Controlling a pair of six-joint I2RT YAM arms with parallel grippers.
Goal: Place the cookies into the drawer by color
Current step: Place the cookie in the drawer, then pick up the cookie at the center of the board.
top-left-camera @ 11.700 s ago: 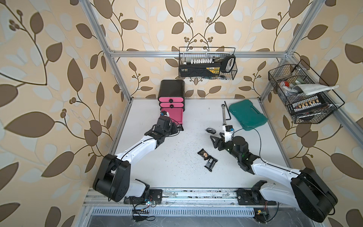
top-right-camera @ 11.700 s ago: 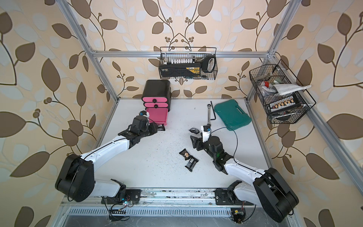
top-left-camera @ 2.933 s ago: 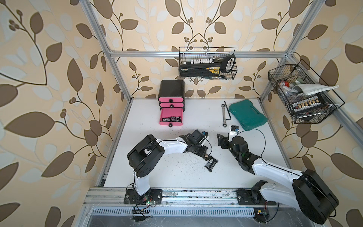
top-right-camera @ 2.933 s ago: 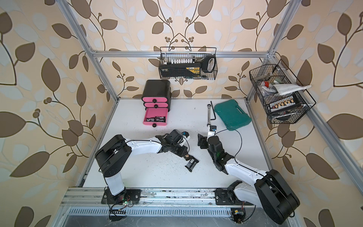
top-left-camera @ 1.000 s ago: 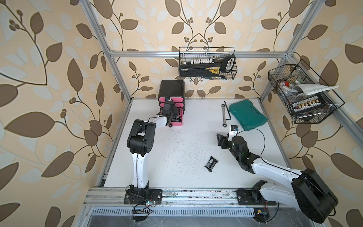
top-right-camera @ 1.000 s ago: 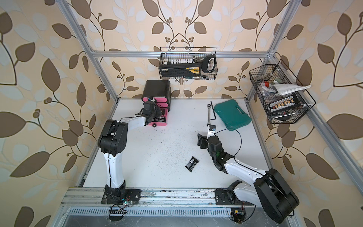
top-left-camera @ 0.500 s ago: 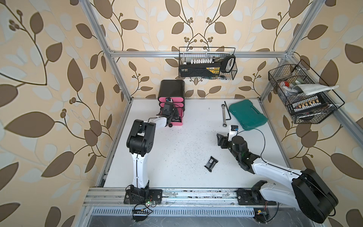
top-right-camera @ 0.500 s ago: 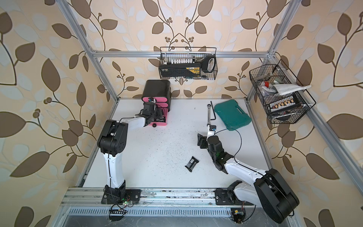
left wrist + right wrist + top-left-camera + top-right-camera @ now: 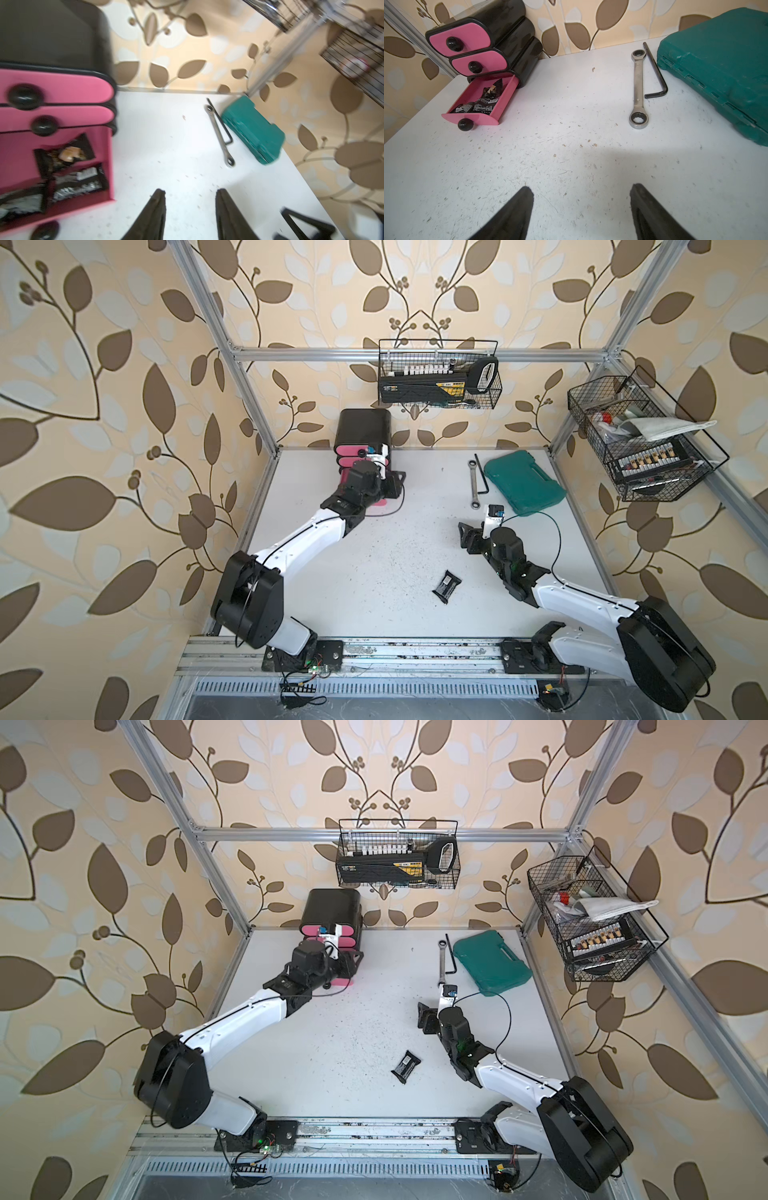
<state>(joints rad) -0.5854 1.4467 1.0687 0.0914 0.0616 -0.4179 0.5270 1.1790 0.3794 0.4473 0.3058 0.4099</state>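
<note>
The drawer is a black cabinet with pink fronts at the back left, seen in both top views. Its bottom tray is pulled out and holds several black cookies, also clear in the left wrist view. One black cookie packet lies alone mid-table. My left gripper hovers just right of the pulled-out tray, open and empty. My right gripper rests open over bare table, holding nothing.
A teal tool case sits at the back right, with a ring wrench and a black hex key beside it. Wire baskets hang on the back wall and the right wall.
My left gripper has opened over the pulled-out tray and swung to the right of it, empty. The right arm and the lone packet have not moved.
</note>
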